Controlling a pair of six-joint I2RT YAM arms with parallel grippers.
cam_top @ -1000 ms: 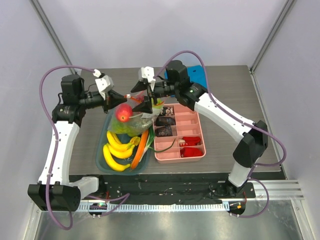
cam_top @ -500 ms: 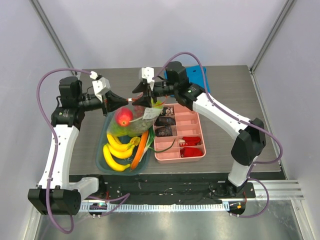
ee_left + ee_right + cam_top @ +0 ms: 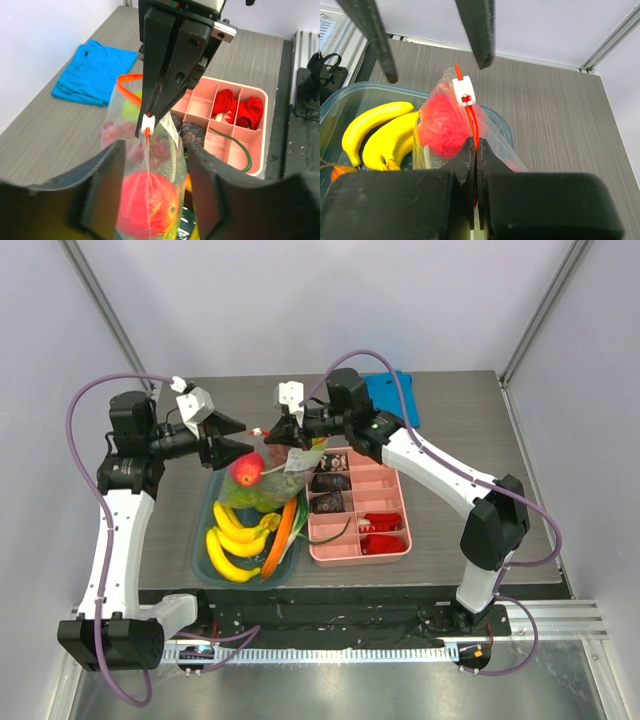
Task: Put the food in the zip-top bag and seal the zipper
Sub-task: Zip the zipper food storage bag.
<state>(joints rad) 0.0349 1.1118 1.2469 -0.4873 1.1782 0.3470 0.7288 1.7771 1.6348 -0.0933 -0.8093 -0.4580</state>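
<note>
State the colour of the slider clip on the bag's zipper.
White slider, riding an orange-red zipper; the right wrist view shows it best.

Top view high, distant; wrist views close, opposed, sharing zip-top bag (image 3: pixel 131 150).

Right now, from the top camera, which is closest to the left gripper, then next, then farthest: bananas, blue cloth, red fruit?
1. Red fruit, in the bag by the left gripper.
2. Bananas, in the tub, toward the front.
3. Blue cloth, back right.
</note>
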